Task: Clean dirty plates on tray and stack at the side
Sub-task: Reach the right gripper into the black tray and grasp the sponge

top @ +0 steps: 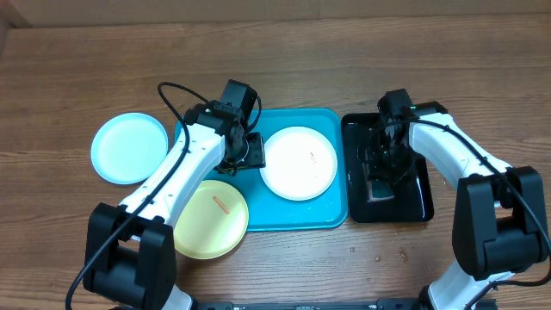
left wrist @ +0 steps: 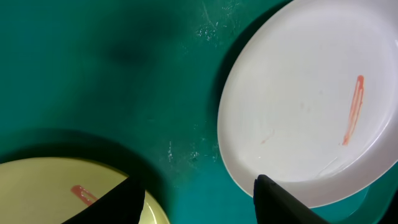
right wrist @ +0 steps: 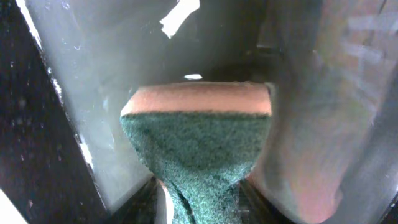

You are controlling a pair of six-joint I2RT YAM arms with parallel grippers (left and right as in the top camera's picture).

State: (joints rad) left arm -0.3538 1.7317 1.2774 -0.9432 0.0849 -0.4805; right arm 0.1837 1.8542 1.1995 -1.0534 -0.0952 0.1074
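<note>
Hovering low over the tray, my left jaws stand apart with nothing between them. Bare turquoise shows in the gap, flecked with small pale marks. One fingertip sits over the near rim of the white plate; whether it touches, I cannot tell. That plate lies just right of these jaws, flat on the tray, with an orange smear on its far side. My other fingertip overlaps the rim of the yellow-green plate, close behind and left of the jaws. It carries an orange streak of its own.

My right jaws are clamped on a sponge. Its green scouring face is toward my camera and peach foam runs along its top edge. The body is pinched narrow where the jaws grip it. Beyond it is a glossy dark surface with bright reflections.

From overhead, my left jaws sit over the tray's left half, with the white plate immediately to their right. Behind them, the yellow-green plate overhangs the tray's near left corner onto the desk. Farther left of these jaws lies the mint-blue plate, off the tray and flat on the desk. My right jaws are down inside the black tray, which sits just right of the turquoise one. They are well right of the white plate.
</note>
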